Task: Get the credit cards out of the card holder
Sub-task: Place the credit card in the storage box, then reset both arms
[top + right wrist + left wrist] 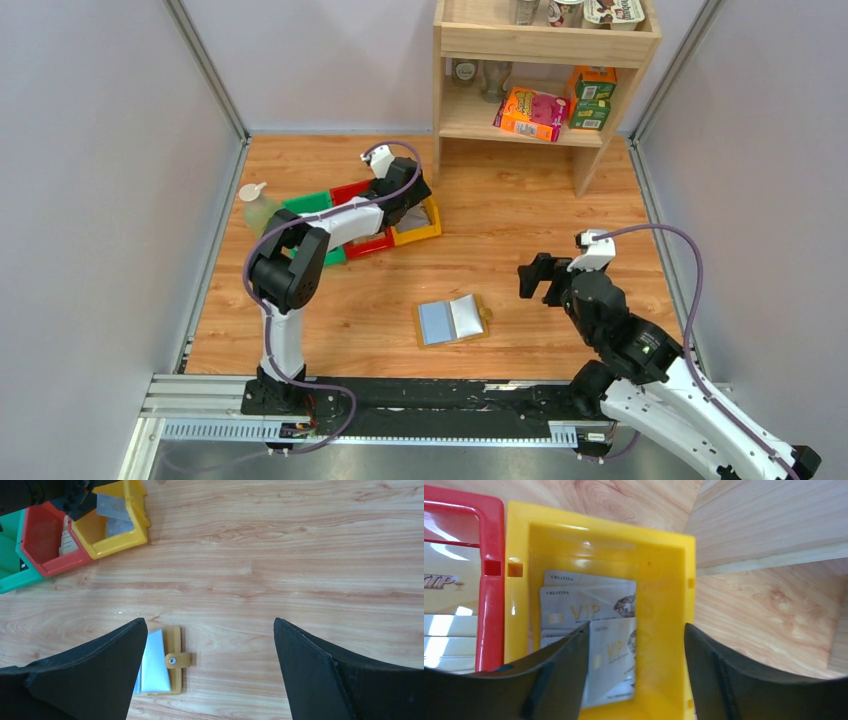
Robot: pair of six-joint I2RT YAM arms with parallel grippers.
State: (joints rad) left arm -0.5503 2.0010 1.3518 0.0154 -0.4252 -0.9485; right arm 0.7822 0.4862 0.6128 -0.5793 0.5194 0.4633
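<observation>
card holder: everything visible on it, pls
The card holder lies open and flat on the wooden table, near the front edge. Mustard-yellow outer, leather-like; pale blue-grey inner pockets face up. A tab with a metal snap sticks out from one side. Only the table touches it. What the pockets hold cannot be told.

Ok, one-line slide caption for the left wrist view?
Left jaws open above the yellow bin, several silver VIP credit cards overlapping inside; red bin alongside.

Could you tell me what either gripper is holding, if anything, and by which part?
Nothing: left gripper is open above the credit cards; right gripper is open, empty.
</observation>
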